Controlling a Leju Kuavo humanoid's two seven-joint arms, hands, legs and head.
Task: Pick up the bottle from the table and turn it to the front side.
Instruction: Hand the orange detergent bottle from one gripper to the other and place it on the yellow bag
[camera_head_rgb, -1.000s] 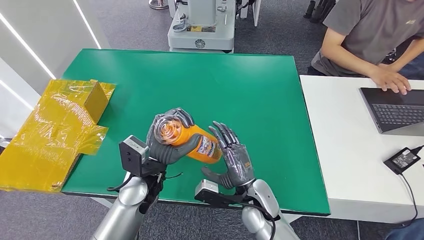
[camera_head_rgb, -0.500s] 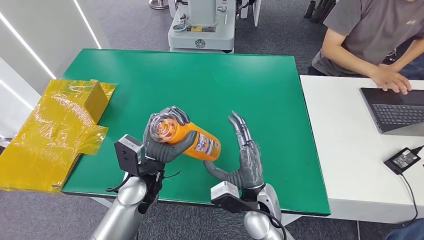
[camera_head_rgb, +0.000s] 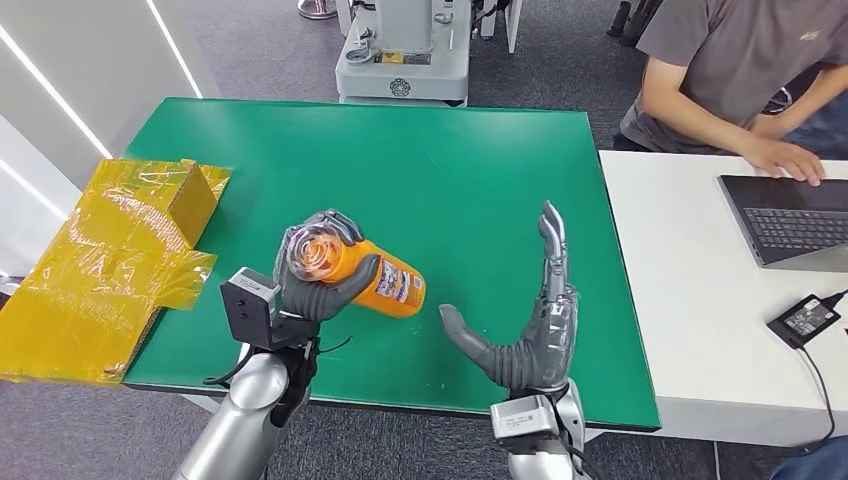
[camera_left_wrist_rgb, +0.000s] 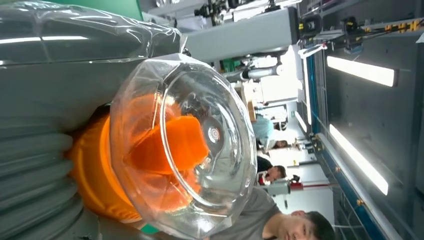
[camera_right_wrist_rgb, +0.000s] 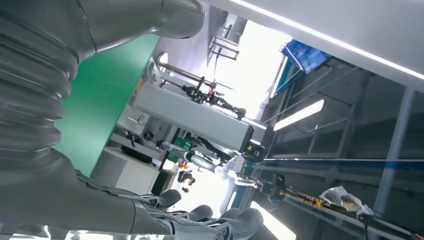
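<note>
My left hand (camera_head_rgb: 322, 283) grips an orange bottle (camera_head_rgb: 372, 279) with a clear domed cap (camera_head_rgb: 314, 253), holding it tilted above the near part of the green table (camera_head_rgb: 400, 160). The cap end points toward me and the labelled body slants away to the right. Up close in the left wrist view, the clear cap (camera_left_wrist_rgb: 182, 145) sits over the orange top, with the grey hand (camera_left_wrist_rgb: 55, 115) wrapped around the neck. My right hand (camera_head_rgb: 525, 325) stands open to the right of the bottle, apart from it, fingers straight and thumb spread; its grey cover (camera_right_wrist_rgb: 50, 150) is seen in the right wrist view.
Yellow plastic wrapping and a box (camera_head_rgb: 120, 250) lie over the table's left edge. A white table (camera_head_rgb: 700, 300) adjoins on the right with a laptop (camera_head_rgb: 790, 215) and a power adapter (camera_head_rgb: 808, 318); a person (camera_head_rgb: 740, 70) sits there. A grey machine (camera_head_rgb: 400, 50) stands beyond the far edge.
My right hand let go of the bottle's base and swung away to the right, fingers opening straight. The left hand carried the bottle slightly left.
</note>
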